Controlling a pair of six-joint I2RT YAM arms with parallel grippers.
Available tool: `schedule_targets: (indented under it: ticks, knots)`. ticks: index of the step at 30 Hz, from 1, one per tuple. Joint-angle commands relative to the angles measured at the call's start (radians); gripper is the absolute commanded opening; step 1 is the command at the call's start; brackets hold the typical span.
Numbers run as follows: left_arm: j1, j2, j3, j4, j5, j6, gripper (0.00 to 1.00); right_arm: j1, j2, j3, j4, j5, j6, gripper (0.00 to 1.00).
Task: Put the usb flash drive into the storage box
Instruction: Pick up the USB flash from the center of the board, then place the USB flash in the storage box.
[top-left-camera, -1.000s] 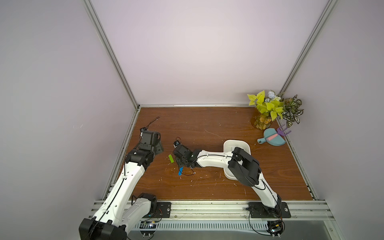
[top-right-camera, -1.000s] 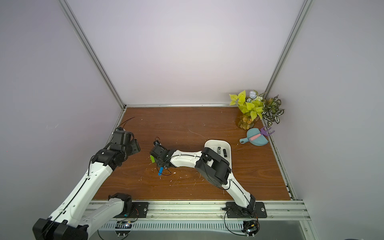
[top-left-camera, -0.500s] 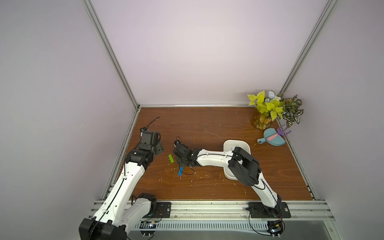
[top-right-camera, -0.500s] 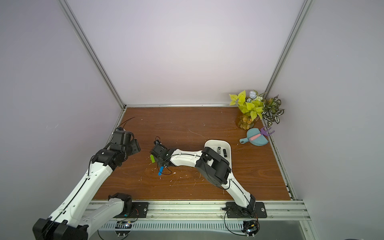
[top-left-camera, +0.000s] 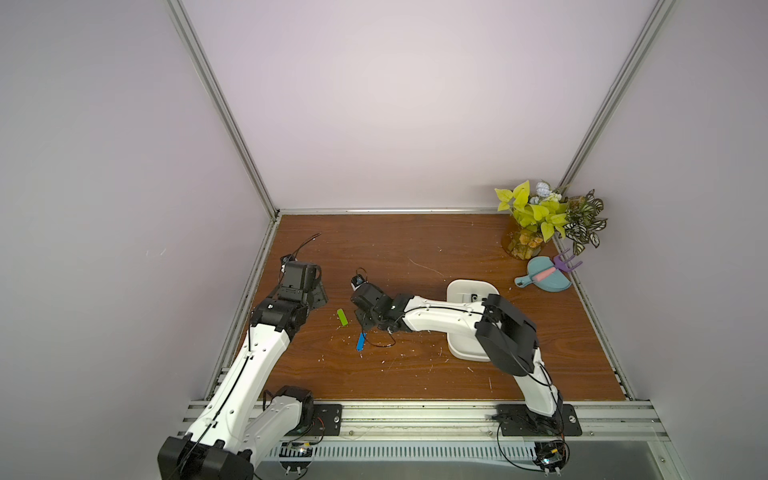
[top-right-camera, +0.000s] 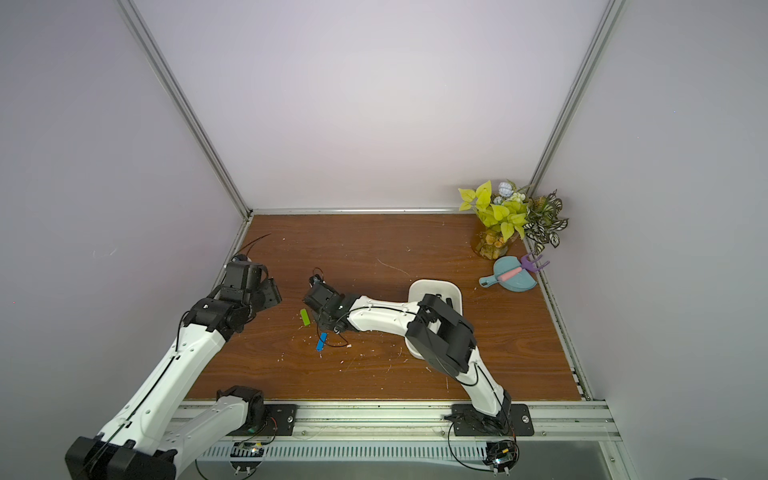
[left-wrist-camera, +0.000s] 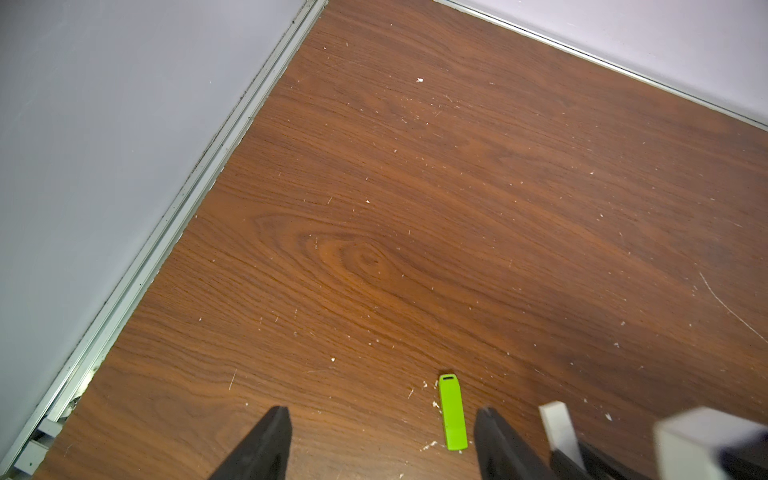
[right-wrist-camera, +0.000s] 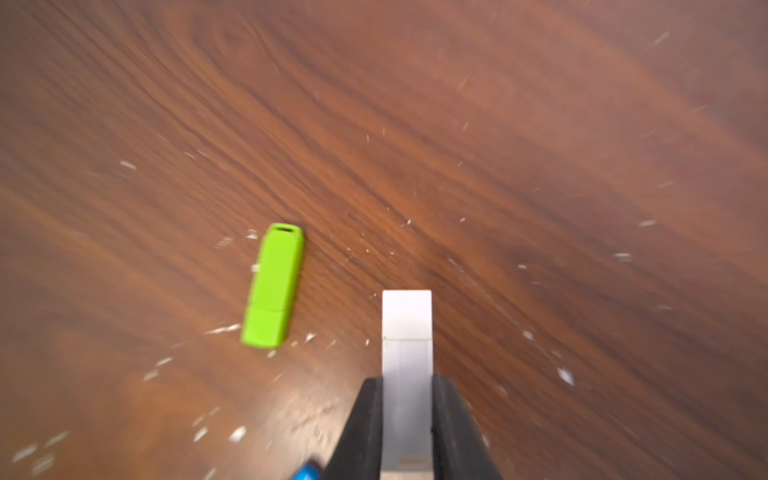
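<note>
My right gripper (right-wrist-camera: 407, 380) is shut on a white usb flash drive (right-wrist-camera: 406, 324), which sticks out past the fingertips low over the wooden table. That white drive also shows in the left wrist view (left-wrist-camera: 557, 424). A green usb flash drive (top-left-camera: 342, 317) lies flat just beside it, and a blue one (top-left-camera: 360, 341) lies nearer the front. My left gripper (left-wrist-camera: 382, 411) is open with nothing in it, and the green drive (left-wrist-camera: 452, 411) lies on the table close to one of its fingers. The white storage box (top-left-camera: 469, 286) sits at the right, partly hidden under my right arm.
A small dark item lies inside the storage box. A teal dustpan (top-left-camera: 548, 281) with a pink-handled tool and a potted plant (top-left-camera: 536, 220) stand in the back right corner. A thin black wire loops by the blue drive. White crumbs litter the wood.
My right gripper's jaws have closed onto the white usb flash drive. My right arm has lifted a little, and my left arm has stayed where it was.
</note>
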Motion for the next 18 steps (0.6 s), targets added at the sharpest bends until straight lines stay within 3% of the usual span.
schedule_targets:
  ticks: [1,7,11,18]
  knots:
    - [0.01,0.0,-0.013,0.003,0.017,0.011,0.69,-0.009,-0.23,-0.085,0.036,0.067,0.0,0.1]
    - [0.01,-0.001,-0.014,0.006,0.04,0.016,0.7,-0.105,-0.682,-0.508,0.025,0.173,0.126,0.11]
    - [0.01,0.007,-0.011,0.007,0.055,0.019,0.7,-0.178,-0.971,-0.773,-0.014,0.137,0.231,0.1]
    - [0.01,0.008,-0.013,0.006,0.053,0.016,0.7,-0.309,-1.091,-1.003,-0.043,0.033,0.301,0.11]
